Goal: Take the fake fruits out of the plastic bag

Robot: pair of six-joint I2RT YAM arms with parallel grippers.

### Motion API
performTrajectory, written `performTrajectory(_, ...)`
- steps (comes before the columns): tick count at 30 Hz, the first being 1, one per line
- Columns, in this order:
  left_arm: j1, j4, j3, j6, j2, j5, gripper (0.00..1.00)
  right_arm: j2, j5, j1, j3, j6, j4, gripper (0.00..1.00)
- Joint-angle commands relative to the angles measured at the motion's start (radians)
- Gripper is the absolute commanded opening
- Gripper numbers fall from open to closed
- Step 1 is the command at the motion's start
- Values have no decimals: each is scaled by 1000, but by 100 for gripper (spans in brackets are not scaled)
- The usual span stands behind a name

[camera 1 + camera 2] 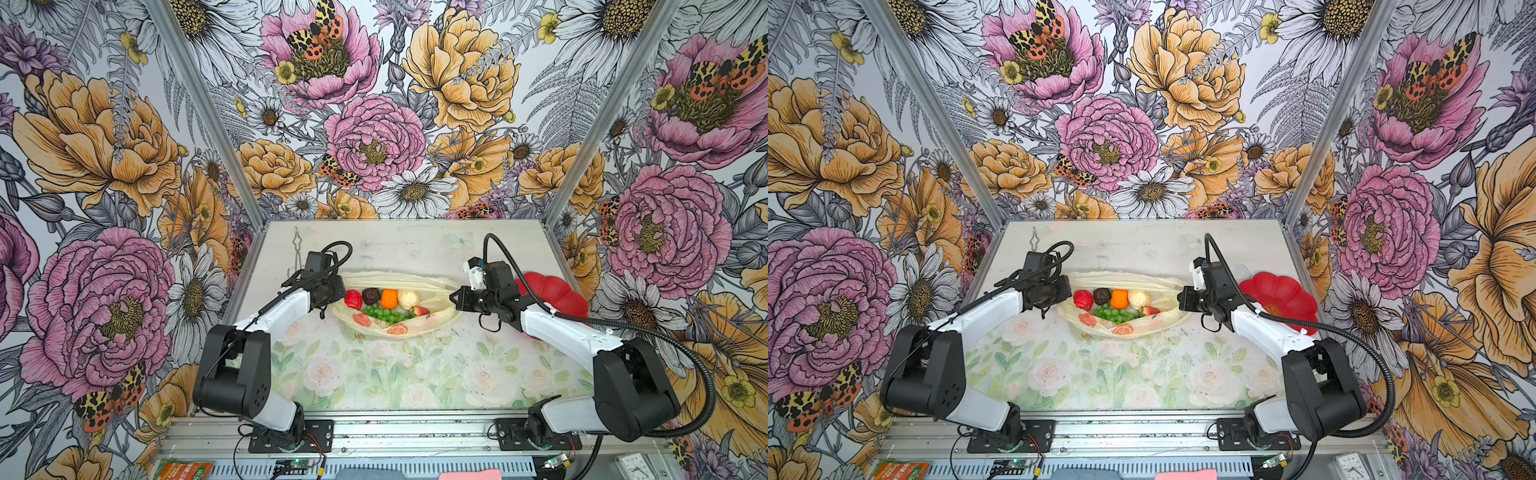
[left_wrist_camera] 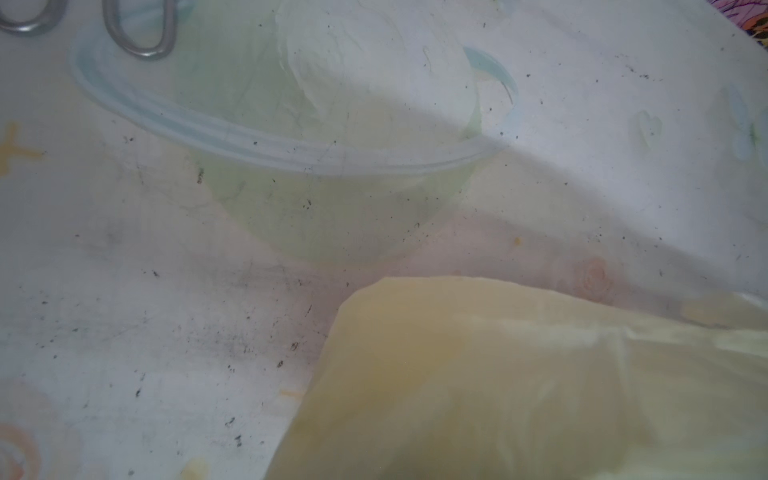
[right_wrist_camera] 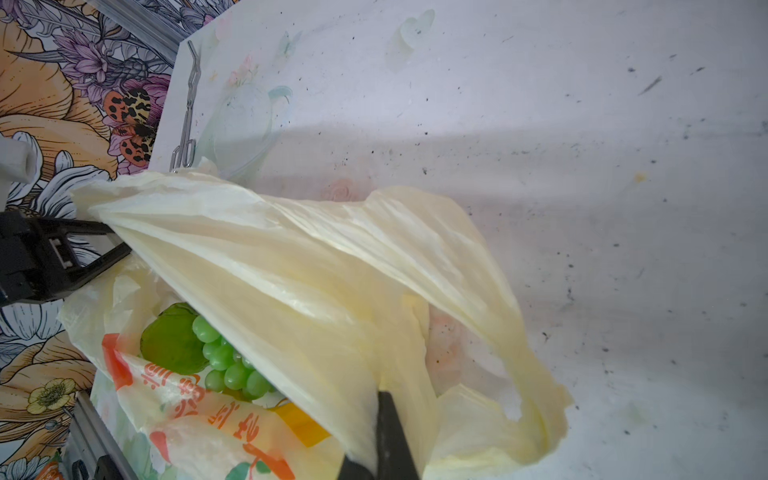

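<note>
The plastic bag [image 1: 399, 328] [image 1: 1125, 328] lies in the middle of the table, its mouth stretched wide between my two grippers. My left gripper [image 1: 340, 291] [image 1: 1068, 291] is shut on the left rim, which shows in the right wrist view as film drawn into that gripper [image 3: 118, 241]. My right gripper [image 1: 454, 298] [image 1: 1180, 298] [image 3: 384, 399] is shut on the right rim. Inside lie the fake fruits: a red one [image 1: 353, 299], a dark brown one [image 1: 371, 296], an orange [image 1: 389, 298], a cream bumpy piece [image 1: 408, 299], green grapes [image 1: 384, 314] [image 3: 228, 365] and a red-and-cream piece. The left wrist view shows bag film [image 2: 519, 374], table and the loops of the metal tongs.
A red flower-shaped plate [image 1: 557, 291] [image 1: 1283, 297] sits at the right edge, partly behind my right arm. Metal tongs [image 1: 297, 249] [image 3: 189, 112] lie at the back left near the wall. Both arms flank the bag. A small clock [image 1: 633, 465] stands below the front rail.
</note>
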Motion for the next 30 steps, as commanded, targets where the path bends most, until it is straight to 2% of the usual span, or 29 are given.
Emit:
performTrajectory(1,-4,-16,95,-12,76,0,0,29,65,40,68,6,-5,0)
performTrajectory(7,11,-37,304,33,198,-35,0,109,84,59,180,34,-3,0)
performTrajectory(10,12,-50,369,36,222,-49,6,156,96,65,231,52,-2,0)
performTrajectory(12,1,-62,372,23,213,-70,18,178,110,76,249,61,-2,0)
performTrajectory(15,-23,-111,347,-6,180,-156,47,200,122,111,257,68,2,0)
performTrajectory(17,-44,-143,316,-20,149,-192,62,203,139,142,253,69,3,0)
performTrajectory(20,-83,-169,262,-37,92,-265,73,200,159,174,239,72,3,0)
performTrajectory(25,-130,-169,189,-48,45,-260,78,178,182,202,212,75,4,0)
performTrajectory(28,-134,-167,149,-59,58,-255,78,165,190,204,197,78,5,0)
performTrajectory(30,-134,-141,117,-54,64,-249,73,156,195,204,191,78,5,0)
